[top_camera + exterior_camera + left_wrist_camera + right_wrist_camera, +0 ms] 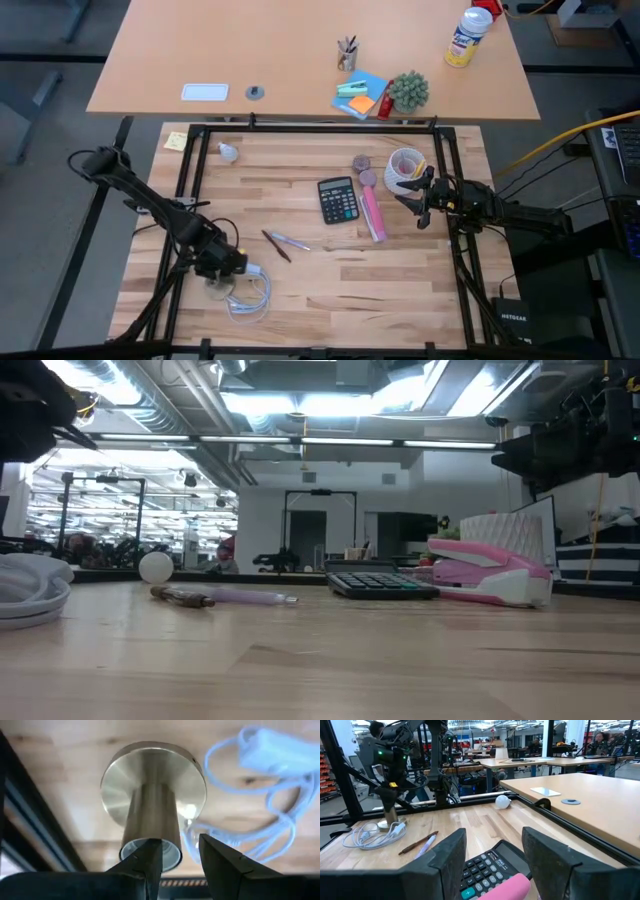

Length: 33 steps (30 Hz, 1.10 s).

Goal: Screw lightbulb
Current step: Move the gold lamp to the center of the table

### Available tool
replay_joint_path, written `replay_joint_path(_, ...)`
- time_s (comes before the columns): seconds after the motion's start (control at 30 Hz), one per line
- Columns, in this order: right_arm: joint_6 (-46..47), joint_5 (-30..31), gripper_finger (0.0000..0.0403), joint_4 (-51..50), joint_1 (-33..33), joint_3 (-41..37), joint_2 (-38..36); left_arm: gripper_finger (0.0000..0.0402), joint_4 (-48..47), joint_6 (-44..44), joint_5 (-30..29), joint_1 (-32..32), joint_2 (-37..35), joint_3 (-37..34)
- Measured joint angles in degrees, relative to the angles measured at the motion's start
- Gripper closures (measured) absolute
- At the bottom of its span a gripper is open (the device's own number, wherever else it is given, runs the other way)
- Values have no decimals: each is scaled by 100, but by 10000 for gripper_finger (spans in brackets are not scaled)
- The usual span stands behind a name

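The lightbulb point(228, 152) point(502, 801), small and frosted white, lies on its side on the wooden table near the far left corner, with no gripper touching it. A brushed-metal lamp stand point(150, 795) point(387, 817) rests on its round foot at the near left. Its upright tube ends in an open socket mouth point(167, 851). My left gripper point(180, 865) point(218, 262) points steeply down just over that mouth, fingers apart. My right gripper point(495, 855) point(420, 200) waits at the right, open and level, near the white cup. My left gripper comes at the socket mouth from above. One finger point(145, 867) stands in front of the opening and the other point(222, 867) outside the tube. The fingers hide the rim there, so I cannot tell whether they touch it.
A looped white cord point(250, 295) lies beside the stand. Two pens point(285, 243), a calculator point(338, 200), a pink stapler point(373, 215) and a white cup point(405, 168) lie mid-table. Black frame rails point(195, 170) border the work area.
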Motion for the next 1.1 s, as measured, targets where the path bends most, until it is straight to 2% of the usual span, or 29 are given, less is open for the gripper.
replay_joint_path(0.33,0,0,205,0,0,-1,0,282,641,-105,-130,106,418,-201)
replay_joint_path(0.7,-2,2,205,5,0,-1,0,282,1491,452,-155,867,800,-184)
replay_joint_path(0.83,-50,6,205,41,0,-2,0,282,1848,803,-591,1188,831,-186)
replay_joint_path(1.1,-70,44,205,77,0,-2,0,283,2383,1843,-2117,1962,887,-195)
